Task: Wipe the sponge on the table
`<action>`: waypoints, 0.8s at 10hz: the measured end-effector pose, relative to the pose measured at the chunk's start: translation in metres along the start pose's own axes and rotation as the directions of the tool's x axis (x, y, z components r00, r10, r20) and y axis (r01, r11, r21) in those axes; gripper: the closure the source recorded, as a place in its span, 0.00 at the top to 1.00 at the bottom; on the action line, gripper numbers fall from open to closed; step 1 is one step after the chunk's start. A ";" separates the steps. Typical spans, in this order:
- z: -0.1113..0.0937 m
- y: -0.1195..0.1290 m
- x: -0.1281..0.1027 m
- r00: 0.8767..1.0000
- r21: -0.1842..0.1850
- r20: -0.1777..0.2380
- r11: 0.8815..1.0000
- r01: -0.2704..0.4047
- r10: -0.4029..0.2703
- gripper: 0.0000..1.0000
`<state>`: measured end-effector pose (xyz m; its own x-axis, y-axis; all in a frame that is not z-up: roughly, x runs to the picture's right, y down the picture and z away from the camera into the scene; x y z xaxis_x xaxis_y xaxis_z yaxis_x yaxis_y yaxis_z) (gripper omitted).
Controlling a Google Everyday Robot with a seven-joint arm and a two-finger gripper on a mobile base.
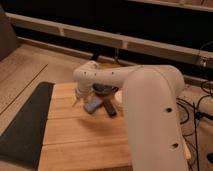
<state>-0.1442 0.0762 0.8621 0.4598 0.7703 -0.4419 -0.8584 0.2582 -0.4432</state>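
1. Light-brown wooden surface [75, 135], striped with long planks.
2. Blue-grey sponge [92, 105] on it.
3. Black bar [110, 108] right beside.
4. Dark grey mat [25, 125].
5. White arm [150, 100]; pale gripper [102, 90] hanging beneath, just left of the sponge.

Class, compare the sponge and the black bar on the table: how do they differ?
The sponge is blue-grey, short and blocky; the black bar is dark, longer and narrow. The sponge lies nearer the gripper, which hangs open just beside it. Both lie flat on the table, side by side.
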 end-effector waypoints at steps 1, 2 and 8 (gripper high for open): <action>0.005 -0.005 -0.001 1.000 0.010 -0.013 1.000 0.008 -0.008 0.65; 0.011 -0.009 -0.002 0.999 0.014 -0.028 1.000 0.016 -0.016 0.65; 0.035 -0.015 0.005 0.989 0.018 -0.141 0.999 0.044 -0.041 0.65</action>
<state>-0.1371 0.0968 0.8935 0.5218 0.6694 -0.5288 -0.8415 0.3023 -0.4478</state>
